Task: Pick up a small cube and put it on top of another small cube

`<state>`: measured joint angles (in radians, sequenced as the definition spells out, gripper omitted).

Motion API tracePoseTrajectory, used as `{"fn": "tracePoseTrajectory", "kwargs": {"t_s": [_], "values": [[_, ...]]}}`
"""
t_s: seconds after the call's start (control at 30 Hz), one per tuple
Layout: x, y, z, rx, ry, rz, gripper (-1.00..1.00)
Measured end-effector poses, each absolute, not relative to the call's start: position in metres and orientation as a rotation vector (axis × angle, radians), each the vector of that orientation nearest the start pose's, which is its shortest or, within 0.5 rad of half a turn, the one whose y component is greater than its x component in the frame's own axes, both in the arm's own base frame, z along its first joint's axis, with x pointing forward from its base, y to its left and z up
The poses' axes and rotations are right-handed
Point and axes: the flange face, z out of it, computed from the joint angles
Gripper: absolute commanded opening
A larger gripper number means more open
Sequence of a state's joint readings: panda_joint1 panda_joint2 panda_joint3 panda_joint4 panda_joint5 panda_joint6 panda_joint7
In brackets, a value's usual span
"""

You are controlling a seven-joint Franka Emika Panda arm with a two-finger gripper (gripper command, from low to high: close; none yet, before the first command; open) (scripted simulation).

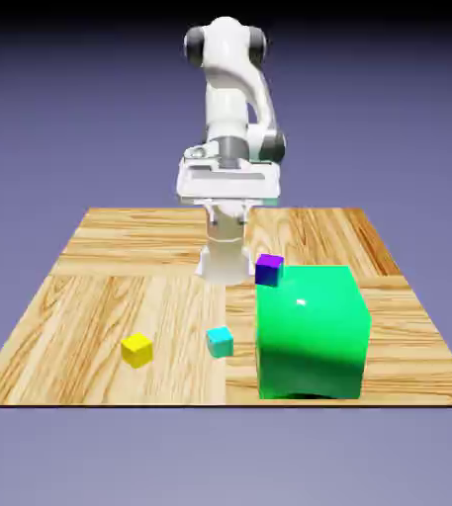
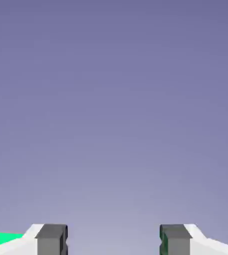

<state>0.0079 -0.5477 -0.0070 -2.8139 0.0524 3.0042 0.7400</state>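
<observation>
The tiny cyan cube [image 1: 220,341] rests on the wooden table [image 1: 101,296] near its front edge, just left of the big green block. To its left, a short gap away, lies the tiny yellow cube [image 1: 136,349]. My gripper [image 1: 227,200] hangs high over the far part of the table, well above and behind both cubes. In the hand view the gripper [image 2: 113,241] is open, its grey fingertips [image 2: 52,240] wide apart with only the backdrop between them. Neither small cube shows in the hand view.
A big green block [image 1: 312,331] stands on the exterior view's right, and a sliver of the green block [image 2: 1,240] shows in the hand view's lower left corner. A small purple cube [image 1: 268,269] sits on top of the block's far left corner.
</observation>
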Motion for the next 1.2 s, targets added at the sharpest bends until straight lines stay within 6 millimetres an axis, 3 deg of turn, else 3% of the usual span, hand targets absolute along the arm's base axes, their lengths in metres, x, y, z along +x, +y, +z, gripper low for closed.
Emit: {"fn": "tracePoseTrajectory", "kwargs": {"t_s": [0.3,0.6,0.9,1.2], "values": [[0.374,-0.047,0.331,-2.314,1.585,-0.273,0.0],[0.329,-0.058,0.238,-1.888,1.961,0.362,0.0],[0.284,-0.046,0.175,-1.276,2.142,0.826,0.0],[0.256,-0.031,0.136,-0.604,2.143,1.044,0.0]]}}
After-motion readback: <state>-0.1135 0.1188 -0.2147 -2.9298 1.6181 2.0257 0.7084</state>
